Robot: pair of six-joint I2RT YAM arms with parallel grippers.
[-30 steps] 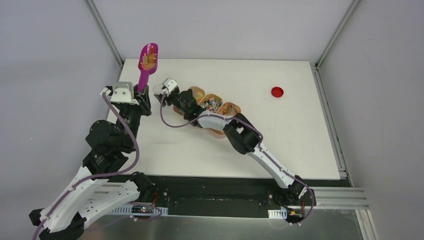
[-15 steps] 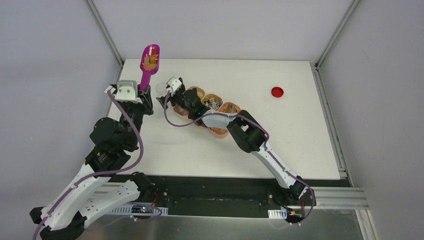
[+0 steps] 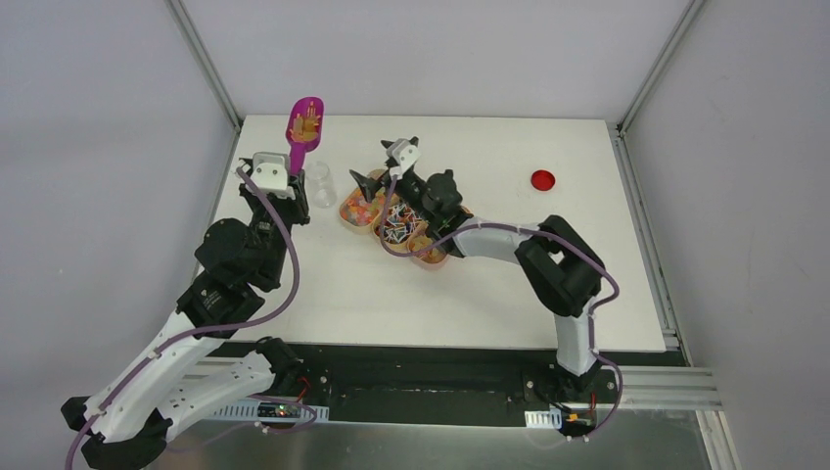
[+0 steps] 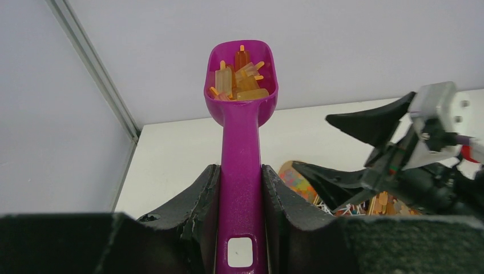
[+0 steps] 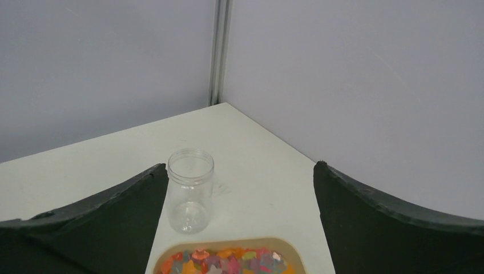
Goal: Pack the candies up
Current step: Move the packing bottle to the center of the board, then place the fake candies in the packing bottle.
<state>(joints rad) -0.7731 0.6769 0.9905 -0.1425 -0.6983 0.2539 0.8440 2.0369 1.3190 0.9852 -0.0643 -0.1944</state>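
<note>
Two arms, same build. Left arm [image 3: 210, 294] & right arm [image 3: 558, 274]: white shell links w/ chunky black joint housings, black bases. A purple cable [image 3: 284, 257] loops loosely along each. White camera block [image 3: 269, 168] at the wrist, small screws showing. Left gripper [image 4: 240, 171]: fingers matte black, rough-textured. Right gripper [image 5: 240, 166]: fingers black too, tapering to points. Small board [image 3: 277, 412] w/ red wiring by the base.

The left gripper [image 3: 293, 168] clamps the handle of a magenta scoop [image 3: 298, 147] loaded with orange candies [image 3: 307, 123]. Just right of this gripper stands a clear jar [image 3: 321, 184]. The right gripper [image 3: 384, 164] is spread wide above the trays [image 3: 431, 262]; a red disc [image 3: 542, 180] lies far to its right.
</note>
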